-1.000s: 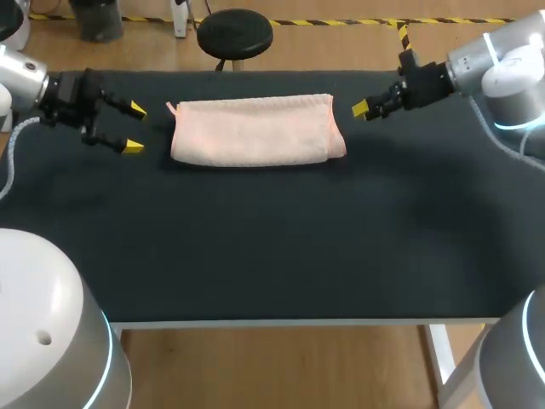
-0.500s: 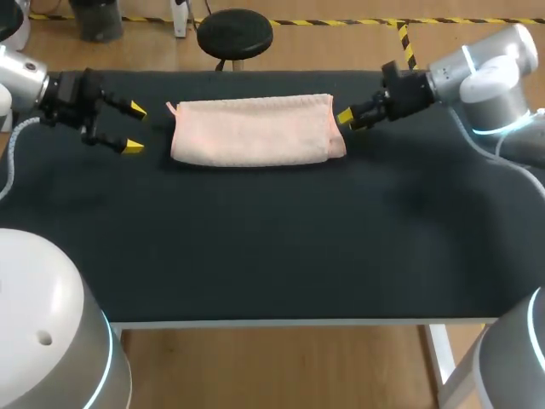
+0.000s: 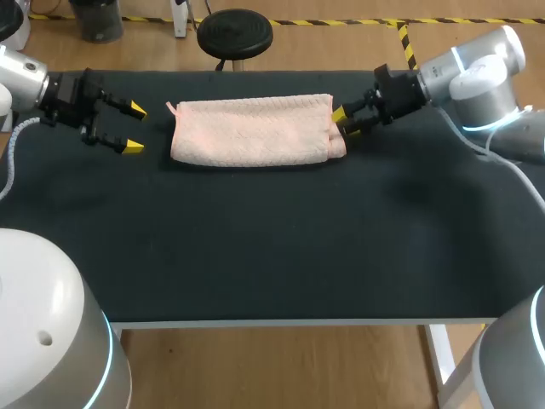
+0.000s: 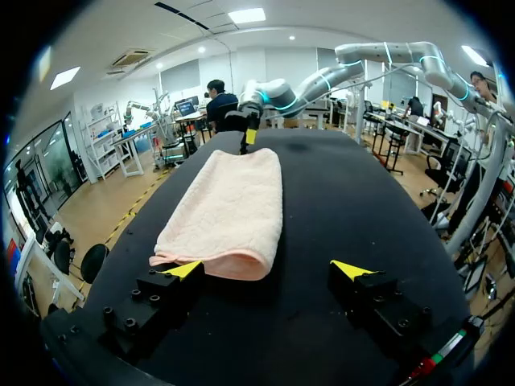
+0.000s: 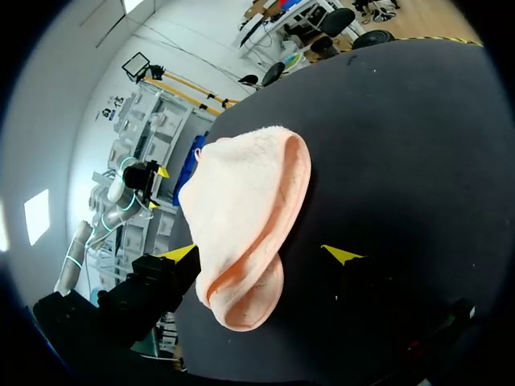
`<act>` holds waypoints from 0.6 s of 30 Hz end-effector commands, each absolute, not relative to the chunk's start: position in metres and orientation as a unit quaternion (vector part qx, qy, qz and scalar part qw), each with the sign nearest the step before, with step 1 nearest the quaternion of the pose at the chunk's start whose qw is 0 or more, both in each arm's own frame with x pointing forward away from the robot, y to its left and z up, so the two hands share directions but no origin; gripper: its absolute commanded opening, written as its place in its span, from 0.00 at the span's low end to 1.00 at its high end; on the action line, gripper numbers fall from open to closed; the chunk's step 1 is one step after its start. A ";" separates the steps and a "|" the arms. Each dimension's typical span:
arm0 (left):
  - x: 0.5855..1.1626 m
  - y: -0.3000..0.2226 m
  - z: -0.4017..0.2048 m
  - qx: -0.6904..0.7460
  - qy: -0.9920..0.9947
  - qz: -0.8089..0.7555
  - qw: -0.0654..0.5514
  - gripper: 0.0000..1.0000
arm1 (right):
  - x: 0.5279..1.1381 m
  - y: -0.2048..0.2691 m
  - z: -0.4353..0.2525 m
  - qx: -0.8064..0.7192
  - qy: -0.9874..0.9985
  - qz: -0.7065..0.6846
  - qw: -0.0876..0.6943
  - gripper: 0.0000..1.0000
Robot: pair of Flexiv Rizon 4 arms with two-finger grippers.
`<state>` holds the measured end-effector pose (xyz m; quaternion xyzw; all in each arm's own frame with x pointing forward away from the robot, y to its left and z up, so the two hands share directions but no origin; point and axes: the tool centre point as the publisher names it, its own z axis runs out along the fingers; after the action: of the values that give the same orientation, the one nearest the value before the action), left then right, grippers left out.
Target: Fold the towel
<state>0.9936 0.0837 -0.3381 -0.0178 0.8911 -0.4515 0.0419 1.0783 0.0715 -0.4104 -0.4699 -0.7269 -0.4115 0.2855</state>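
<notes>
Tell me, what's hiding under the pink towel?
Only the black table shows around the towel, which lies flat on it. The towel is folded over, so its lower layer and anything beneath are covered.

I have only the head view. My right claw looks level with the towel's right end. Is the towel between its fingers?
Observer: Yes. In the right wrist view the end of the towel lies between the open fingers of the right claw, which are not closed on it.
Operator: Is it centred in there?
Observer: No. It sits against one fingertip, with bare table between it and the other.
Operator: How does the left side line up?
Observer: In the left wrist view the left claw is open, and the towel's near end lies ahead of it, off toward one finger.
</notes>
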 end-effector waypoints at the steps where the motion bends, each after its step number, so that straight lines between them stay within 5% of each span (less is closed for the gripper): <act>1: 0.993 0.084 -0.338 -0.018 0.891 -0.451 0.043 1.00 | 1.082 0.077 -0.419 -0.470 -0.724 -0.410 0.296 1.00; 18: 0.993 0.084 -0.338 -0.018 0.891 -0.451 0.043 1.00 | 1.071 0.117 -0.428 -0.490 -0.719 -0.365 0.331 1.00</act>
<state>0.9937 0.0837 -0.3381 -0.0178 0.8911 -0.4515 0.0418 1.0664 0.1067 -0.4131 -0.4923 -0.7183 -0.3686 0.3254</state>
